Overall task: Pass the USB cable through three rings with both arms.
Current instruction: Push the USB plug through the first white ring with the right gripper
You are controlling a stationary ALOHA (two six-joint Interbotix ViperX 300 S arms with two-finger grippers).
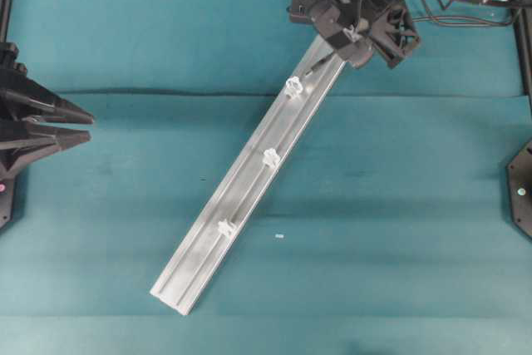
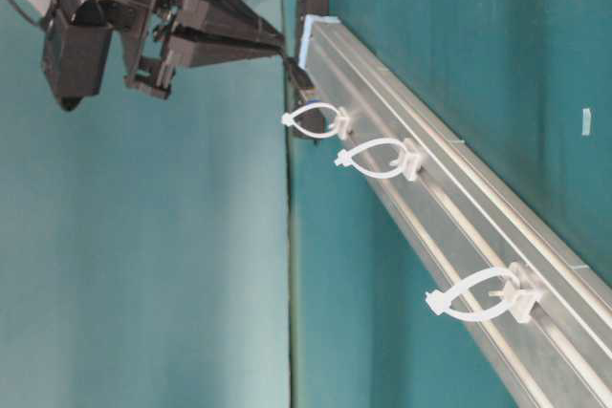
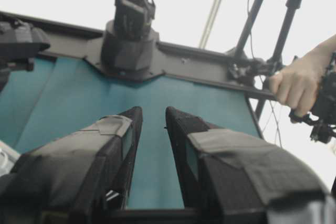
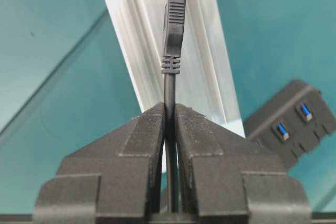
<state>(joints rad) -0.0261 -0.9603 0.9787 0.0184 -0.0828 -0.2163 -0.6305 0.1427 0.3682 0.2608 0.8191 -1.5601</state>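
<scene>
The silver rail (image 1: 249,180) runs diagonally across the teal cloth and carries three whitish rings (image 1: 293,86) (image 1: 271,156) (image 1: 225,227). My right gripper (image 4: 170,106) hovers over the rail's far end, shut on the thin dark USB cable (image 4: 169,85). The cable's plug (image 4: 173,24) sticks out ahead of the fingertips along the rail. In the table-level view the plug (image 2: 300,78) hangs just before the first ring (image 2: 316,121), and the other two rings (image 2: 378,160) (image 2: 478,298) follow along the rail. My left gripper (image 1: 90,125) waits at the left edge, open (image 3: 154,111) and empty.
A black multi-port hub (image 4: 291,119) with blue sockets lies beside the rail's far end. A tiny white scrap (image 1: 279,236) sits on the cloth right of the rail. A person's hand (image 3: 296,85) holds equipment beyond the table in the left wrist view.
</scene>
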